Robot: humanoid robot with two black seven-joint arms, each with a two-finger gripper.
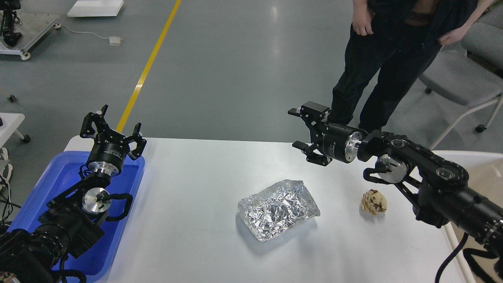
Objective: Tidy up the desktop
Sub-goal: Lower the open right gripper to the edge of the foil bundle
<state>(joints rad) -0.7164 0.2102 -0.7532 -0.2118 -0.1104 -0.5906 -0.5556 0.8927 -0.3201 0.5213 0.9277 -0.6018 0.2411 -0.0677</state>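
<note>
Both pincers — left pincer (112, 127), right pincer (306, 131) — hang released above the desktop (188, 220).

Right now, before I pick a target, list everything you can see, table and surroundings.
desktop: one, white, centre, holding the items below.
foil tray: one, crumpled silver, mid-table.
paper ball: one, crumpled tan, right of the foil tray, apart from it.
blue tray: one, blue plastic, left edge, under the left arm.
beige bin: one, cream, right edge, mostly hidden by the right arm.
person: one, dark clothes, standing beyond the table.
chair: one, grey, far right.
floor line: one, yellow, on grey floor.
left gripper: black, open, above the blue tray.
right gripper: black, open, above the far table edge.
</note>
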